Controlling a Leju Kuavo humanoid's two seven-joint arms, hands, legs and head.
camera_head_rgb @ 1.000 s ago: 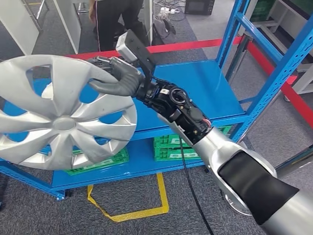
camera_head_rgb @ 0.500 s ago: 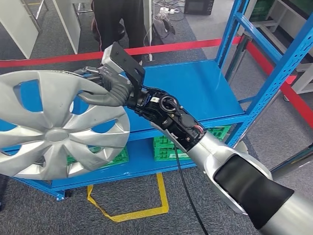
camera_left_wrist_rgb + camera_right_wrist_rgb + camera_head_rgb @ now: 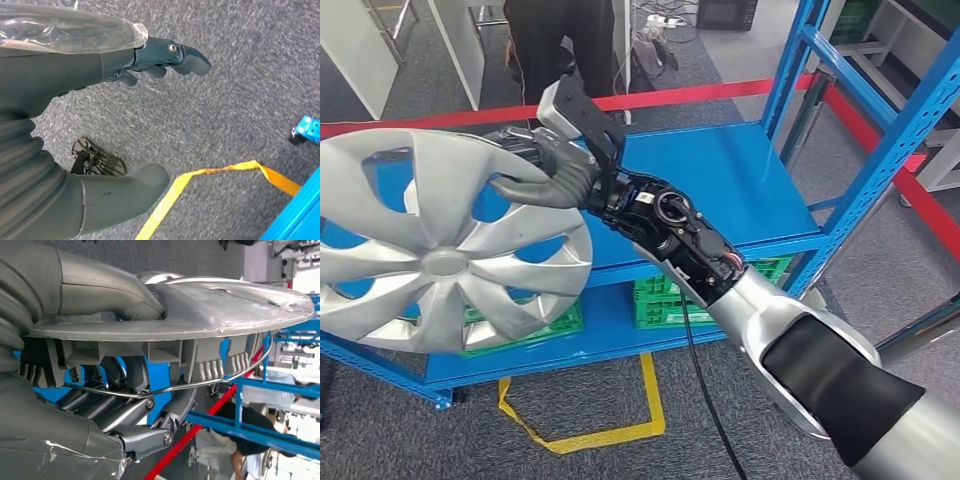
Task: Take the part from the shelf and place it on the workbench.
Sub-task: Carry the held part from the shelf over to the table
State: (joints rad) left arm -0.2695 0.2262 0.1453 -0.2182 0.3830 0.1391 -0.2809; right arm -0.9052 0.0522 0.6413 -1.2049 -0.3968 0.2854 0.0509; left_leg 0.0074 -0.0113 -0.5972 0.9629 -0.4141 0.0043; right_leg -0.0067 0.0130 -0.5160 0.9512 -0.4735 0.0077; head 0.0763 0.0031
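Part: we see the silver wheel cover [image 3: 441, 255] held in the air in front of the blue shelf [image 3: 743, 180], tilted, its face toward the head camera; its left side is cut off by the picture edge.
Right hand: the right hand [image 3: 546, 170] grips the wheel cover at its upper right rim; in the head view we see the grey thumb lying across the face, while the wrist camera block hides most of the palm.
Right wrist view: here we see the cover edge-on [image 3: 226, 300], thumb on top, dark fingers [image 3: 151, 415] curled under the back among the clips and the wire ring, which the head view hides.
Left hand: the left hand [image 3: 113, 120] hangs over grey carpet [image 3: 234, 100], fingers apart and holding nothing; yellow floor tape [image 3: 211, 172] runs below it.
Hard to make out: green crates [image 3: 671, 300] on the lower shelf are partly covered by the arm and the cover.
Background: a person [image 3: 558, 40] in dark clothes stands behind the red tape line [image 3: 712, 92], cut off at the top.
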